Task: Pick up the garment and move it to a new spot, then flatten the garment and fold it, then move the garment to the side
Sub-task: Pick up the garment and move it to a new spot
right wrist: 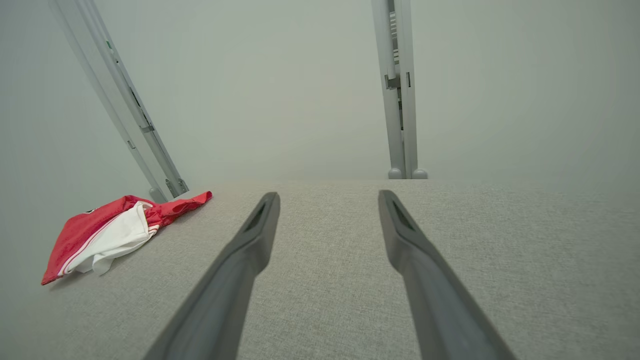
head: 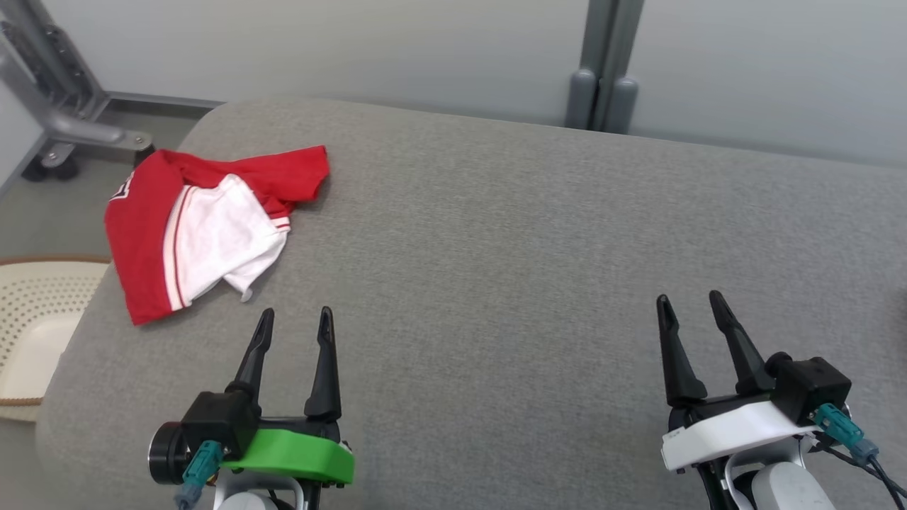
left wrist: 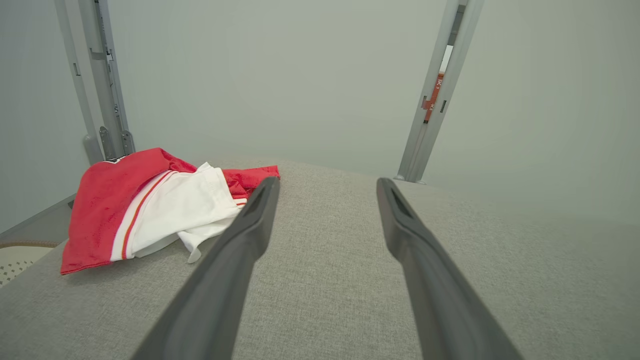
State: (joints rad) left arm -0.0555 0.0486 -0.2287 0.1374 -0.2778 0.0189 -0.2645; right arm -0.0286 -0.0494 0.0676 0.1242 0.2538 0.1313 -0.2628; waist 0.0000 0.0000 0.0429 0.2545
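Note:
A red and white garment [head: 202, 227] lies crumpled at the far left corner of the grey padded table [head: 531, 297]. It also shows at the left of the left wrist view as the garment [left wrist: 150, 205] and far left in the right wrist view as the garment [right wrist: 112, 232]. My left gripper [head: 295, 319] hovers open just in front of and slightly right of it, holding nothing. Well to the right, my right gripper [head: 691, 301] stands open and empty over bare table. The left gripper [left wrist: 325, 185] and right gripper [right wrist: 327, 197] show spread fingers in their own wrist views.
A cream perforated basket [head: 35, 319] sits on the floor off the table's left edge. A grey metal frame with castors [head: 64, 120] stands at the back left, and a grey post [head: 602, 64] rises behind the table against the pale wall.

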